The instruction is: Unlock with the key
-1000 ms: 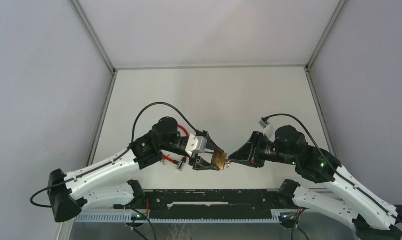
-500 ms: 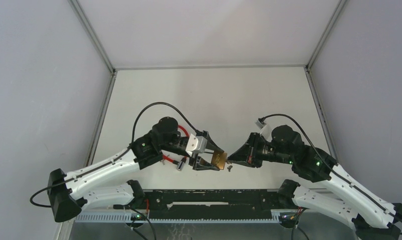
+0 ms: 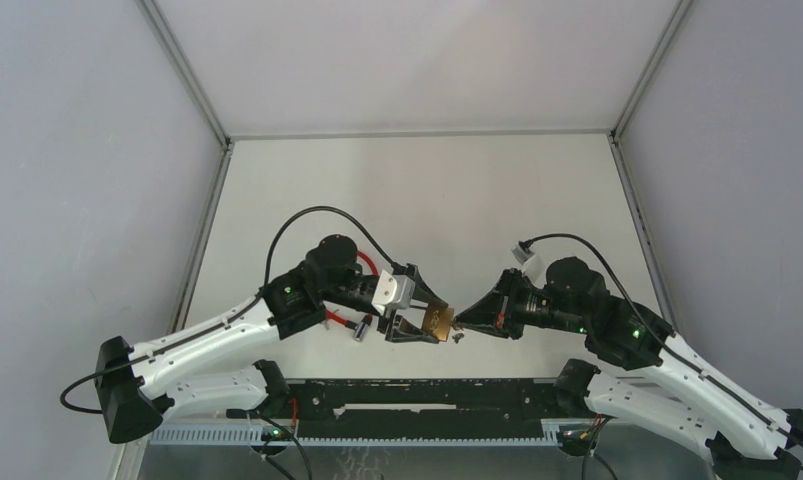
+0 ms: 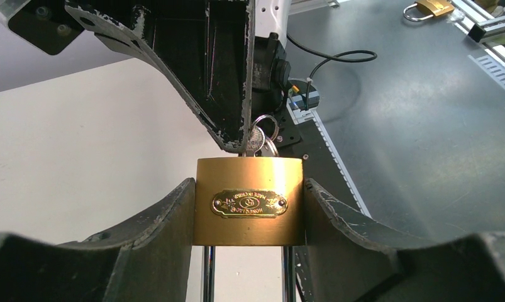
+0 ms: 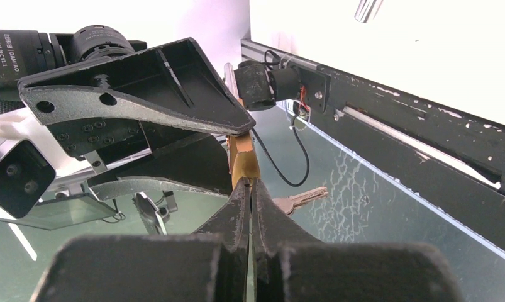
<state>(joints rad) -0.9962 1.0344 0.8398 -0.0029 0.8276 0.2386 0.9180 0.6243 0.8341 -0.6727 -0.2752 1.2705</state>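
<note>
My left gripper (image 3: 429,318) is shut on a brass padlock (image 3: 439,320), held above the near part of the white table. In the left wrist view the padlock (image 4: 248,220) sits between both fingers, with its steel shackle pointing back toward the wrist. My right gripper (image 3: 460,321) is shut, its tips touching the padlock's keyhole end (image 4: 243,148). The gripped key is hidden between the fingers (image 5: 242,195). A key ring (image 4: 264,133) with a spare key (image 5: 300,200) hangs beside the tips. The padlock's edge (image 5: 243,160) shows just beyond them.
A black rail (image 3: 417,395) runs along the table's near edge below both grippers. A red cable and a small metal-tipped part (image 3: 360,329) lie by the left arm. A second brass padlock (image 4: 429,7) lies off the table on the dark floor. Grey walls enclose the table.
The right wrist has dropped slightly and shifted right while its tips stay at the padlock. The spare key now dangles lower beneath the tips. The left gripper has not moved.
</note>
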